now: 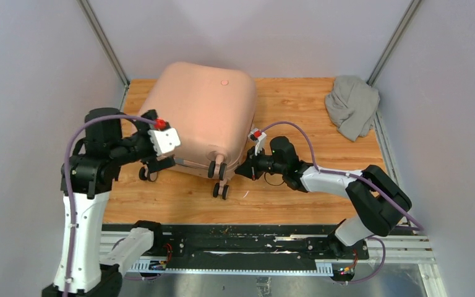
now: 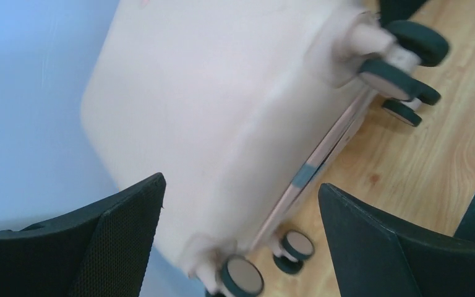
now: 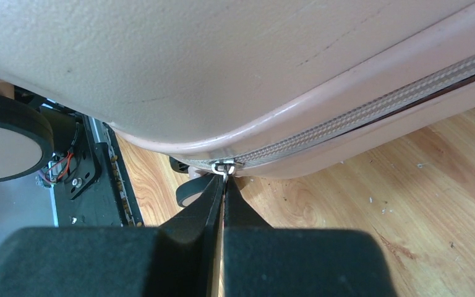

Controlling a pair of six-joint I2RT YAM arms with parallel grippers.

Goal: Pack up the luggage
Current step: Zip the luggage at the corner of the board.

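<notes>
A crumpled grey cloth [image 1: 351, 105] lies in the far right corner of the wooden tabletop [image 1: 297, 185], well apart from everything else. Nothing lies between it and the suitcase [image 1: 201, 117], which lies flat on the far left part of the tabletop with its black wheels [image 1: 218, 172] pointing toward the arms.

The shell is smooth, hard and pale pink, with rounded corners and a small round emblem [image 1: 224, 81] near its far edge. A grey woven zipper [image 3: 371, 114] runs along the seam between the two halves. Past the corner a narrow dark gap shows along part of that seam.

The left tool [image 2: 241, 182] has its fingers wide apart with nothing between them, just beside the suitcase's near left corner. The right tool [image 3: 222, 185] is at the near right corner, its fingers pressed together on the small metal zipper pull [image 3: 224, 167].
</notes>
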